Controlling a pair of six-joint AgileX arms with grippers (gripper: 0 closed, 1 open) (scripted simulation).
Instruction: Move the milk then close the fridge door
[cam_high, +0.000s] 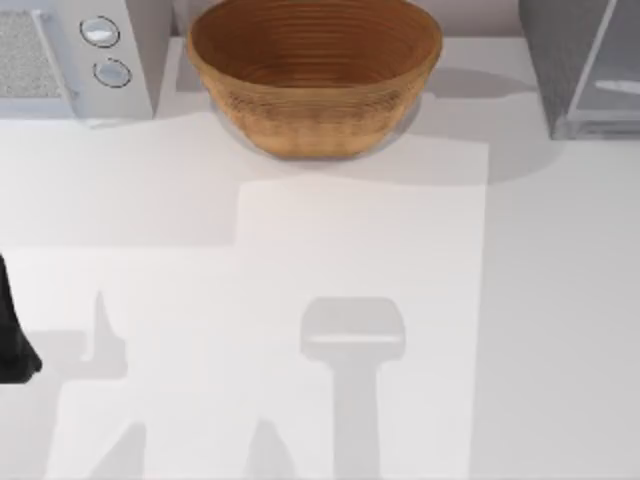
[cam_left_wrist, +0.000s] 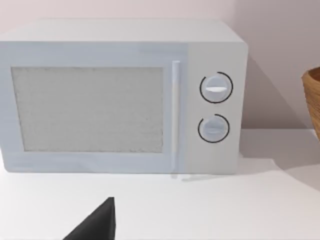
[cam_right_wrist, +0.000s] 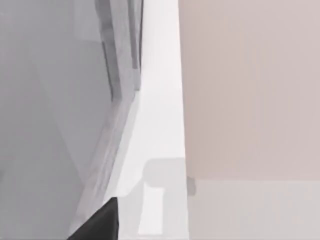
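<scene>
The wicker basket (cam_high: 314, 72) stands at the far edge of the white table (cam_high: 300, 300), near the middle. To the left of the basket, close beside it, is the light grey microwave (cam_high: 75, 55) with two round knobs (cam_left_wrist: 216, 88), one above the other, to the side of its door handle (cam_left_wrist: 175, 112).

The fridge door (cam_high: 612, 80) is a pale grey, glassy panel with a lighter frame edge, at the far right corner of the surface (cam_high: 300, 300), against a dark grey speckled cabinet (cam_high: 555, 55). In the right wrist view the panel (cam_right_wrist: 50, 115) appears close up.
</scene>
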